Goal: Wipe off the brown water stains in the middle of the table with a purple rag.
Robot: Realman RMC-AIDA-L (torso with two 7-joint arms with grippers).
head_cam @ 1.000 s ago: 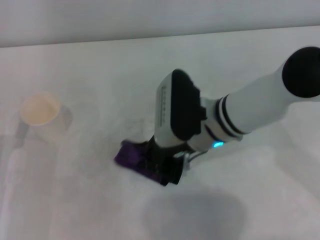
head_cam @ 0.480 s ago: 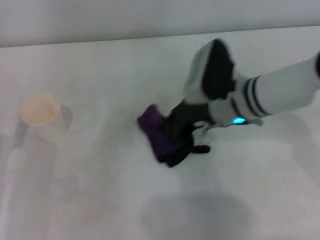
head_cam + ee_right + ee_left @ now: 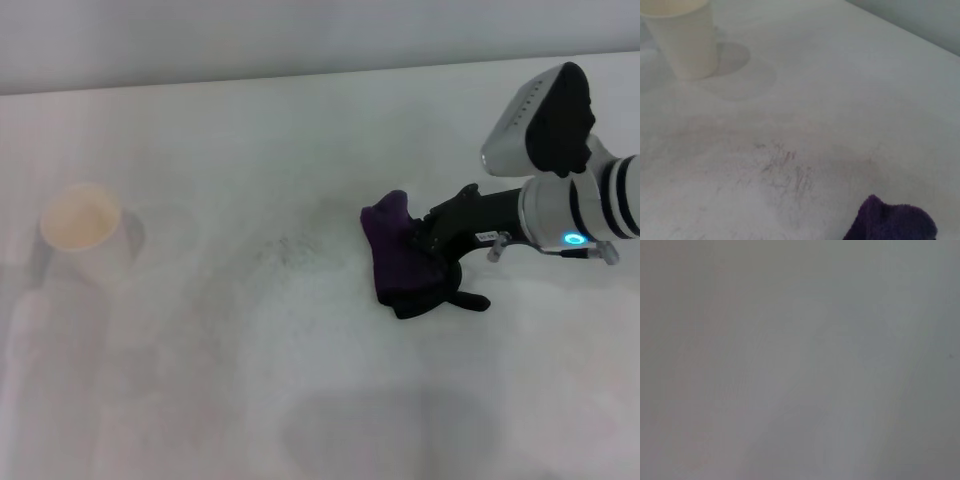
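Note:
The purple rag (image 3: 393, 250) lies bunched on the white table (image 3: 200, 400), right of centre, with its black tail (image 3: 466, 300) trailing to the right. My right gripper (image 3: 432, 252) reaches in from the right, shut on the rag and pressing it on the tabletop. A corner of the rag also shows in the right wrist view (image 3: 890, 222). No tan blotch shows anywhere; the brown water stains are not visible. Only a faint grey speckled smudge (image 3: 290, 250) lies left of the rag; it also shows in the right wrist view (image 3: 785, 170). My left gripper is out of view.
A white paper cup (image 3: 80, 225) stands upright at the far left of the table; it also shows in the right wrist view (image 3: 682, 35). The table's back edge (image 3: 320, 72) meets a grey wall. The left wrist view shows only a blank grey surface.
My right gripper has swept the rag from the front centre of the table to the right and a little back. The arm has swung right with it. The cup has not moved.

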